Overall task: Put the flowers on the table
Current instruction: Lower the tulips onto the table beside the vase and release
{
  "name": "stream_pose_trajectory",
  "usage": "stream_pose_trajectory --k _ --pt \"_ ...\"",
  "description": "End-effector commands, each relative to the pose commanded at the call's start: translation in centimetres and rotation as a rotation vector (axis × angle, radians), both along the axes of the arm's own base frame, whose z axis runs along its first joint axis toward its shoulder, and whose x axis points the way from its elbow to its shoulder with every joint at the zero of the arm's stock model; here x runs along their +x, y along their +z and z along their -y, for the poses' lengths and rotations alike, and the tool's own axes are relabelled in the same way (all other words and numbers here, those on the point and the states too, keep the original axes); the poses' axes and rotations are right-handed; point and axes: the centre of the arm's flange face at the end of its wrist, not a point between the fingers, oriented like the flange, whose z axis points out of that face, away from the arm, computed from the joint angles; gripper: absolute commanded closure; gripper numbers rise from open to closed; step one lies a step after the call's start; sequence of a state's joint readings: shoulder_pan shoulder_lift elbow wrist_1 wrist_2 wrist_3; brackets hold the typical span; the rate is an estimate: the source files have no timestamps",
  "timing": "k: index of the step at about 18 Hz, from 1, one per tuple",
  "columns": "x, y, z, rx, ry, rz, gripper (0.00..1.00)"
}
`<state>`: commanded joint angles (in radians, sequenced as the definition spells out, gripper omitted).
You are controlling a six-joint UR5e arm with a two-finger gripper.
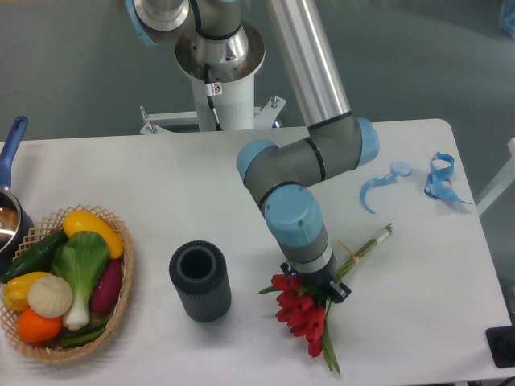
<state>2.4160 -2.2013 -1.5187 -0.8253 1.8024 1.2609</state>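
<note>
The flowers [304, 315], a bunch of red tulips with green leaves, are low over the front middle of the white table [161, 177]. The tied stems [368, 244] point back right and the heads point to the front. My gripper [320, 287] comes down from above and is shut on the flowers where heads meet stems. The wrist hides most of its fingers. I cannot tell whether the bunch rests on the tabletop or hangs just above it.
A dark upright cylinder [199, 281] stands left of the flowers. A wicker basket [122, 283] of vegetables sits at the front left, with a blue-handled pot [10, 217] behind it. Blue ribbon pieces [438, 178] lie at the back right.
</note>
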Motion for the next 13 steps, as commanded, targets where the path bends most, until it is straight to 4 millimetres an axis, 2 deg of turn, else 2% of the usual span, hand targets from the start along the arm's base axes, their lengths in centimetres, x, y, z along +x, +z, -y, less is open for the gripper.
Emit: stream_pose_trajectory --k 1,2,3,4,7,10,13 --pt "-0.2 0.6 0.0 0.009 0.000 -0.008 0.43" --pt "-0.4 1.4 0.0 0.018 0.003 -0.018 0.17" --pt "-0.4 2.0 0.1 0.025 0.003 -0.026 0.01" --pt "-0.3 2.3 0.2 0.028 0.006 -0.029 0.00" --pt "-0.2 6.6 0.2 0.072 0.004 -0.077 0.00" --pt "-0.2 9.6 1.2 0.091 0.014 -0.107 0.00" --pt "-1.0 14.8 4.2 0.104 0.033 -0.120 0.00"
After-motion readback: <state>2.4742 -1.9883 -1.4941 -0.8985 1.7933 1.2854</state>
